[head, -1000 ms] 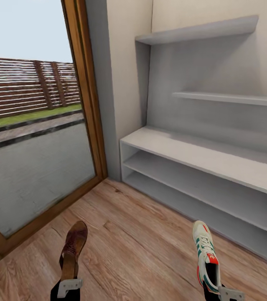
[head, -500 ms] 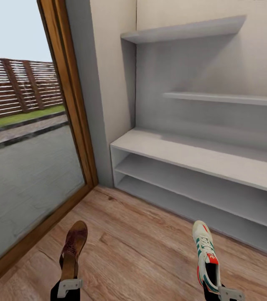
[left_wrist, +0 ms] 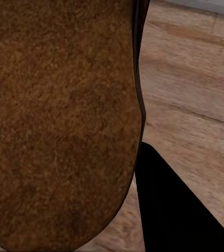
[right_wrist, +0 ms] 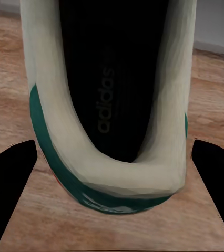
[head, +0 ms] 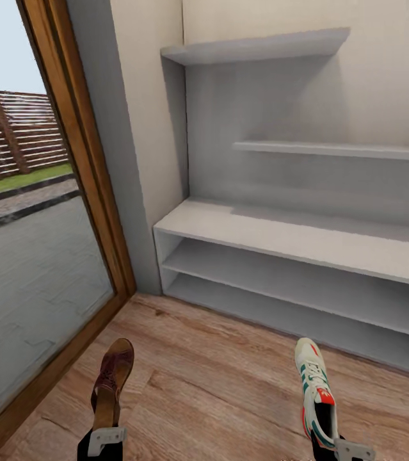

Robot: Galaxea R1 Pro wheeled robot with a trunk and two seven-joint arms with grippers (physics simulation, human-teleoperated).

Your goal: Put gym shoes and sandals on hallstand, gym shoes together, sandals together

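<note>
While each set of jaws pinches a sandal (head: 110, 383) or gym shoe (head: 315, 392), the hallstand (head: 281, 237) stands ahead beside a glass door (head: 31, 256).

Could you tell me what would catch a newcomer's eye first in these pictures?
Two shoes held up over the wood-grain plank floor: a flat brown leather sandal in the left gripper, and a white sneaker with green stripes in the right gripper. Ahead stands the pale grey two-tier shoe rack.

Brown sandal (head: 111, 384) and white gym shoe (head: 315, 390) held above floor (head: 217, 384), facing hallstand (head: 294, 256).
</note>
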